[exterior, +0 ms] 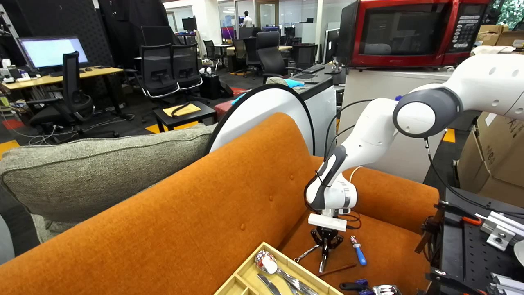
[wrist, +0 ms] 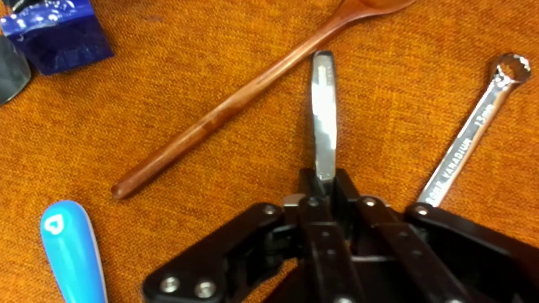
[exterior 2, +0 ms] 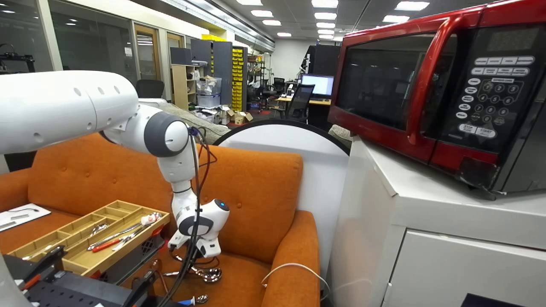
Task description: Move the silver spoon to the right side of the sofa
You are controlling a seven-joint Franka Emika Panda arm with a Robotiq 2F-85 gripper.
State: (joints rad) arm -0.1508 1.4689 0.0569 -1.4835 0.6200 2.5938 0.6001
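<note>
The silver spoon's flat handle (wrist: 324, 113) sticks out from between the fingertips of my gripper (wrist: 324, 179) in the wrist view. The jaws are shut on it. In an exterior view the gripper (exterior: 325, 248) points down at the seat of the orange sofa (exterior: 393, 250), with the spoon handle (exterior: 322, 264) below it. The shiny bowl (exterior 2: 212, 275), apparently of this spoon, shows beside the gripper, low over or on the seat; I cannot tell if it touches. In the wrist view the bowl is hidden behind the gripper.
A wrench (wrist: 463, 147), a wooden spoon (wrist: 236, 101) and a blue-handled scoop (wrist: 73, 252) lie on the seat around the gripper. A wooden cutlery tray (exterior: 301, 268) stands beside them. The sofa's armrest (exterior 2: 298, 251) and back (exterior: 229, 205) rise close by.
</note>
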